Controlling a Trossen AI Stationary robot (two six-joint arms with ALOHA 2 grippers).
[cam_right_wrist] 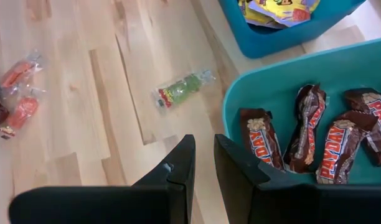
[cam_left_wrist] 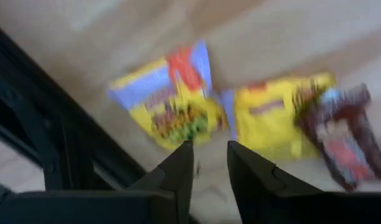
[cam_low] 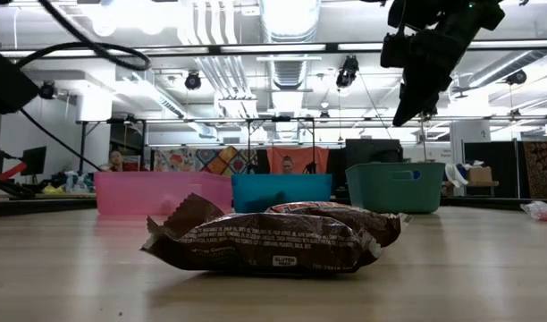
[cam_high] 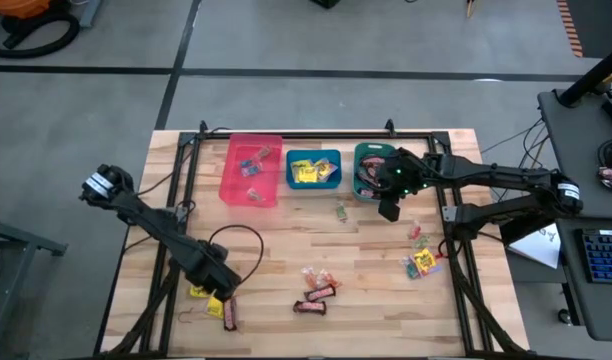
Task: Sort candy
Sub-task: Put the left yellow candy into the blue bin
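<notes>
Candy lies scattered on the wooden table. My left gripper (cam_high: 218,297) hangs low at the near left, pointing down over two yellow packets (cam_left_wrist: 172,99) (cam_left_wrist: 271,118) and a dark bar (cam_left_wrist: 343,137). Its fingers stand slightly apart with nothing between them. My right gripper (cam_high: 389,208) hovers above the table beside the near edge of the teal bin (cam_right_wrist: 290,93), which holds several dark bars (cam_right_wrist: 302,134). Its fingers (cam_right_wrist: 204,162) show a narrow gap and hold nothing. A green clear-wrapped piece (cam_right_wrist: 181,90) lies flat on the wood just ahead of it.
The pink bin (cam_high: 251,170), the blue bin (cam_high: 314,170) and the teal bin stand in a row at the far side. Dark bars (cam_high: 316,300) and pink pieces (cam_high: 321,275) lie near the middle, with more candy (cam_high: 422,260) at the right. A black frame (cam_high: 191,170) borders the table.
</notes>
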